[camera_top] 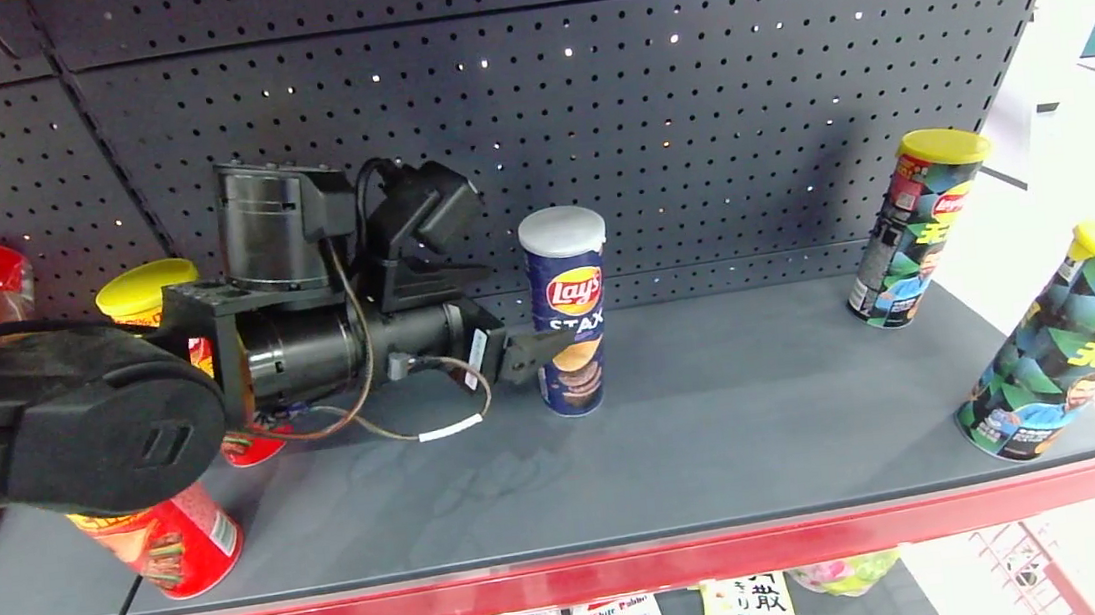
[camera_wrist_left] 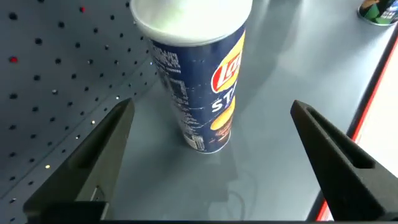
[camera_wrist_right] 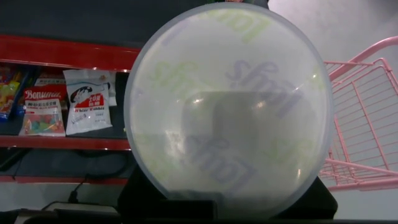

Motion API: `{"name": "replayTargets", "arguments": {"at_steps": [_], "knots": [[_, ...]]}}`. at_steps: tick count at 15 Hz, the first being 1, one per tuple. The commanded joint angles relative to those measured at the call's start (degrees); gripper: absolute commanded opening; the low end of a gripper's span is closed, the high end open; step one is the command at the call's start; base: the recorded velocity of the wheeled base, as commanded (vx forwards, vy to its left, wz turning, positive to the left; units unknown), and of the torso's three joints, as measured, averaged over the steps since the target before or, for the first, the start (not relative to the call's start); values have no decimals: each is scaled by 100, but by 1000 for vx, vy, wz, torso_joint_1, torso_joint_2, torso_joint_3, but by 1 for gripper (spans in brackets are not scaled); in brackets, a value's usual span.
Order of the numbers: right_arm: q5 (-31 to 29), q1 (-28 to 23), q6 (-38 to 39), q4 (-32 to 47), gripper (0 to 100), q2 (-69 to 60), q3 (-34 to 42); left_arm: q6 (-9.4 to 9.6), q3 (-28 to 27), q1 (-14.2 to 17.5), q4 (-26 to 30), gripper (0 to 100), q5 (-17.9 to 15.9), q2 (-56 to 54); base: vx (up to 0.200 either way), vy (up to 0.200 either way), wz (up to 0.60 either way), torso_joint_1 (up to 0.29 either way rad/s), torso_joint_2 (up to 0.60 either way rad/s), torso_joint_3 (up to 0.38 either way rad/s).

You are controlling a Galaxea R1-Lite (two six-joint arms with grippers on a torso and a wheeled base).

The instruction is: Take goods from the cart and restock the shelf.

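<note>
The left pincer stands with jaws apart, one on either side of the upright blue chip can at mid-frame on the shelf, not touching it. Any sideways drift could clip the tall can and topple it.

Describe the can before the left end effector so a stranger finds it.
Look at the grey shelf with the red front edge. Near its middle, by the pegboard, stands an upright can. It alone is dark blue with a pale grey lid, unlike the red cans and green cans.
</note>
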Motion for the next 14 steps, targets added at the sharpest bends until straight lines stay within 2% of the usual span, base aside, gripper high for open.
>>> {"name": "replayTargets", "arguments": {"at_steps": [1,7,10,14], "knots": [[1,2,5,-5,0,23,1,-65,-100,-13,-122,100,9,216,0,0,0,0,0,0],[-8,2,5,-5,0,41,-8,-91,-250,5,-227,100,124,436,0,0,0,0,0,0],[-8,2,5,-5,0,76,-8,-100,-584,5,-517,100,352,743,0,0,0,0,0,0],[-8,2,5,-5,0,102,1,-100,-900,-13,-535,100,379,980,0,0,0,0,0,0]]}}
